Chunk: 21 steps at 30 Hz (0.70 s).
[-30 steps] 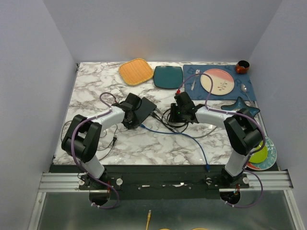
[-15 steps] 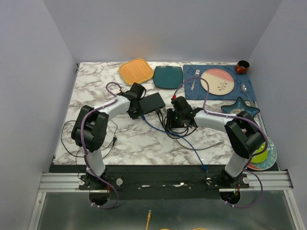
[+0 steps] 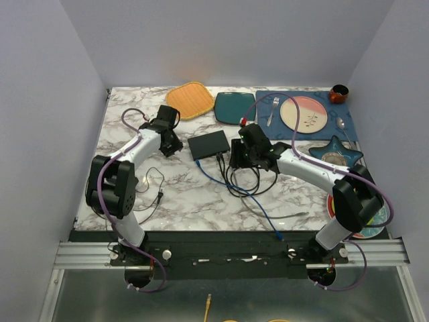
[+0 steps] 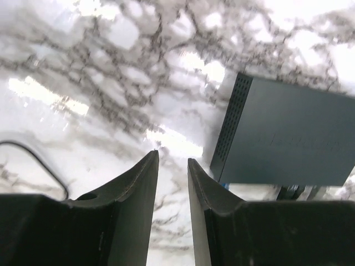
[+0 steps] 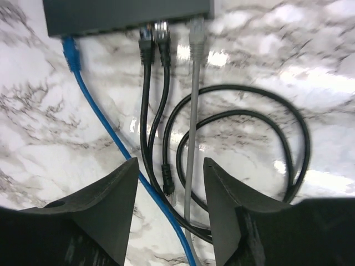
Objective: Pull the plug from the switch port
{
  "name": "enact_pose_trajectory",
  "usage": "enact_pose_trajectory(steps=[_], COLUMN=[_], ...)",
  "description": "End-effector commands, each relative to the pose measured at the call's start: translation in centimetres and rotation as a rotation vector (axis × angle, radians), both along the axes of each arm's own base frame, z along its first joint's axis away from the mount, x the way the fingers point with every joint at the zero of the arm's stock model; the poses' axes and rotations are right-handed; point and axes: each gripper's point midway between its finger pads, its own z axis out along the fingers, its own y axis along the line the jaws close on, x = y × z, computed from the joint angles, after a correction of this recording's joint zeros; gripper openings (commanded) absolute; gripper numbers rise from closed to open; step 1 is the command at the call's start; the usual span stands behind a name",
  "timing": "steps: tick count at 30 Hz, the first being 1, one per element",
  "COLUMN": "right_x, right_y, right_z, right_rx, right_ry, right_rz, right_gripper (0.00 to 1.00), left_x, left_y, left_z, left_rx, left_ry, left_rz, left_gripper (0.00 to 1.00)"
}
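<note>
Hovering above loose cables [image 5: 192, 111], right gripper [image 5: 169, 166] stood open, empty. Left gripper [image 4: 172, 159] narrowly parted, empty, beside switch [image 3: 208, 144] on marble table [image 3: 174, 194]. Blue plug [image 5: 69, 49], black plugs [image 5: 146, 40], grey plug [image 5: 197, 32] sat in ports. Recommended: pinch plug body incl. latch, pull straight out, brace switch.

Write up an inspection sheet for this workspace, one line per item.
Surface: marble table, white with grey veins.
Job's things: black switch lies flat mid-table; four plugs seated in its ports.
Clutter: orange mat, teal square plate, blue placemat carrying pink plate, fork, spoon; brown cup at far right corner.
Grippers: left gripper open, empty, beside the switch; right gripper open, empty, above the cables.
Cables: blue cable, two black cables, grey cable run from the switch.
Surroundings: plain pale walls on three sides.
</note>
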Motion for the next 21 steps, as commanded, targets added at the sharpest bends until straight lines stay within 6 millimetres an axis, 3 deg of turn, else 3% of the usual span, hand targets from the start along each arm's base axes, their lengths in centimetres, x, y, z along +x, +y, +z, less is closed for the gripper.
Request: enact_pose_trajectory(steps=[1, 5, 8, 14, 21], right_x=[1.8, 3.2, 3.6, 2.9, 0.1], right_y=[-4.1, -6.7, -7.1, -7.2, -6.9], right_z=[0.5, -2.1, -3.7, -5.4, -9.0], right_rx=[-0.115, -0.147, -0.173, -0.189, -0.176], right_ry=[-0.044, 0.016, 0.047, 0.085, 0.198], right_rz=[-0.086, -0.159, -0.172, -0.168, -0.138], right_gripper=[0.60, 0.52, 0.46, 0.45, 0.45], left_x=[-2.9, -5.7, -6.6, -6.9, -6.2], left_y=[-0.6, -2.1, -3.5, -3.6, -3.8], left_z=[1.2, -1.5, -3.1, -4.8, -6.5], left_rx=[-0.022, -0.040, -0.054, -0.045, -0.057], left_ry=[-0.030, 0.013, 0.042, 0.075, 0.139], left_rz=[-0.023, -0.047, -0.078, -0.083, -0.066], left_gripper=[0.43, 0.44, 0.44, 0.44, 0.45])
